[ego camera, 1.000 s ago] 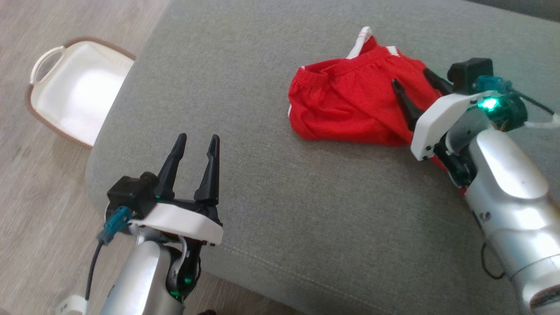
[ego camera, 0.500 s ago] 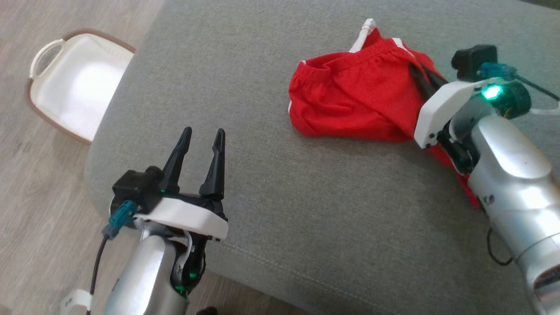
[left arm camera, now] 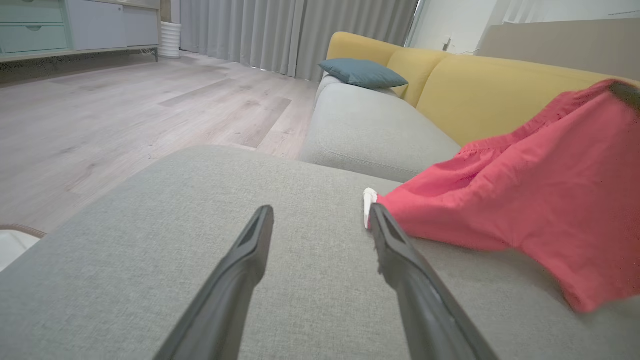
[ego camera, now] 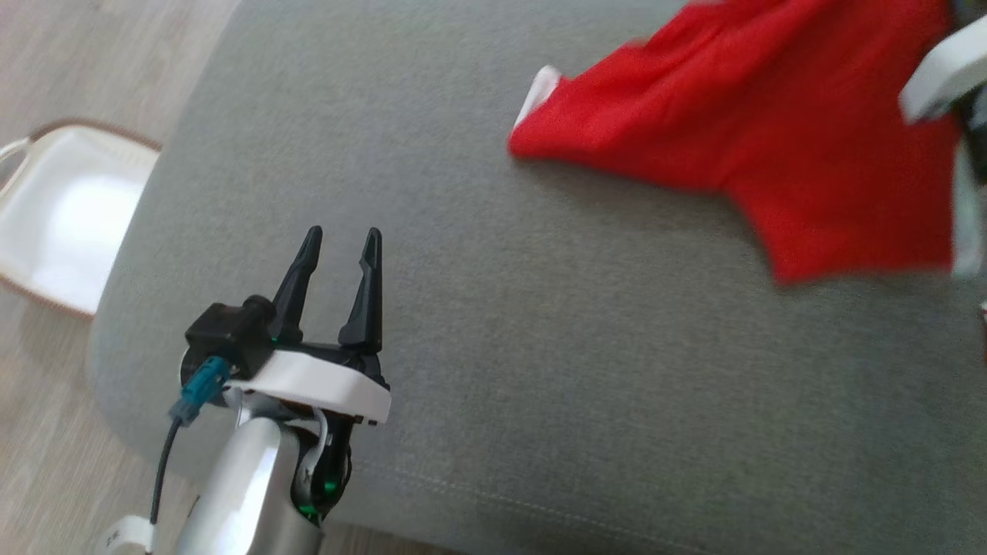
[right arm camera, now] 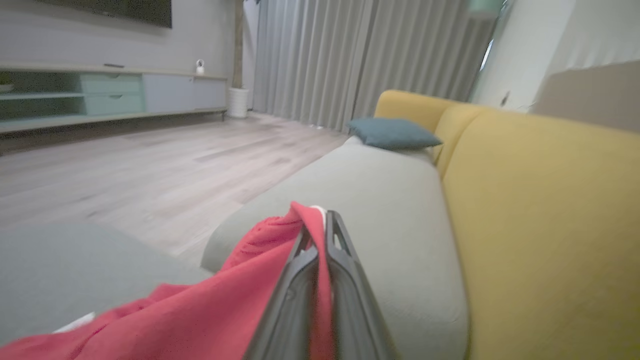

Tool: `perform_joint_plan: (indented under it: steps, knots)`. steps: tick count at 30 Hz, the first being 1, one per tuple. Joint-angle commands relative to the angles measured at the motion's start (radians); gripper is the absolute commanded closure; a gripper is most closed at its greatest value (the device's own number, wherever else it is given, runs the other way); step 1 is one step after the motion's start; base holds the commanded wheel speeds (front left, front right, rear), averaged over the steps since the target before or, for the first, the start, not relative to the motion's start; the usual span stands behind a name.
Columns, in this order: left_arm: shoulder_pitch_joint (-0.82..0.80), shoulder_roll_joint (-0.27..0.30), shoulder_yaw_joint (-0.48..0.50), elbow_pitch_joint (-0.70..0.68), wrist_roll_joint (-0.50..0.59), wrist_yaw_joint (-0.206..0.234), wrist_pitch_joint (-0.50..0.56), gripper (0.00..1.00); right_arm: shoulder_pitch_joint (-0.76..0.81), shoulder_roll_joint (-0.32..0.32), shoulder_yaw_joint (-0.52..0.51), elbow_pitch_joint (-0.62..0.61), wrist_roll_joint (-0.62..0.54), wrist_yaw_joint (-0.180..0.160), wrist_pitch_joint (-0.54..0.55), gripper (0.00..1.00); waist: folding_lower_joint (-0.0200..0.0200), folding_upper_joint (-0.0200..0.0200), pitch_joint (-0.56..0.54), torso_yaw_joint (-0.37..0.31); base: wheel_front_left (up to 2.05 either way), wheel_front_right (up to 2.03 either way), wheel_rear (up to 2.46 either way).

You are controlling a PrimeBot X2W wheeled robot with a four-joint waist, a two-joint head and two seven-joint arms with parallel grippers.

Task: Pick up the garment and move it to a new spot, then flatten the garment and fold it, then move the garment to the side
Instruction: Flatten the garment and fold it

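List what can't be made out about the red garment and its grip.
- Head view: the red garment is motion-blurred and cut by the top edge; its type is unclear.
- Right wrist view: the right gripper is shut on the garment; its fingers hide how much is pinched.
- Head view: that gripper's tips lie beyond the right edge.
- Head view: the white basket is cut by the left edge.

1 red garment (ego camera: 771, 146); 2 grippers, the left gripper (ego camera: 342, 233) and the right gripper (right arm camera: 319, 225); 1 white basket (ego camera: 46, 223) at 9 o'clock in the head view; 1 blue cushion (left arm camera: 362, 73); 2 grey seats (left arm camera: 150, 225); 1 low cabinet (right arm camera: 100, 95).
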Motion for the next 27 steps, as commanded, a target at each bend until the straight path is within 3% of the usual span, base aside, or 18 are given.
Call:
perform_joint_plan:
  steps: [1, 6, 10, 21, 27]
  knots:
    - [-0.006, 0.011, 0.039, -0.035, 0.01, 0.0, -0.006, 0.0, -0.046, -0.007, -0.01, -0.031, -0.016, 0.006, -0.016, 1.0, 0.0, 0.0, -0.022, -0.024, 0.0, 0.0, 0.0]
    - [0.005, 0.011, 0.044, -0.038, 0.017, -0.001, -0.006, 0.0, -0.085, 0.008, -0.068, -0.109, -0.112, 0.006, -0.033, 1.0, 0.0, 0.0, -0.049, -0.054, 0.0, 0.0, 0.0]
    - [0.013, 0.011, 0.044, -0.04, 0.018, 0.001, -0.006, 0.0, -0.027, 0.059, -0.048, -0.209, -0.171, 0.006, -0.036, 1.0, 0.0, 0.0, -0.058, -0.066, 0.0, 0.0, 0.0]
    - [0.04, 0.011, 0.049, -0.04, 0.015, 0.009, -0.006, 0.0, 0.373, 0.254, 0.127, -0.411, -0.164, 0.006, -0.033, 1.0, 0.0, 0.0, -0.08, -0.086, 0.0, 0.0, 0.0]
    - [0.059, 0.011, 0.054, -0.031, 0.022, 0.005, -0.006, 0.0, 0.558, 0.342, 0.236, -0.428, -0.155, 0.006, -0.022, 1.0, 0.0, 0.0, -0.098, -0.121, 0.0, 0.0, 0.0]
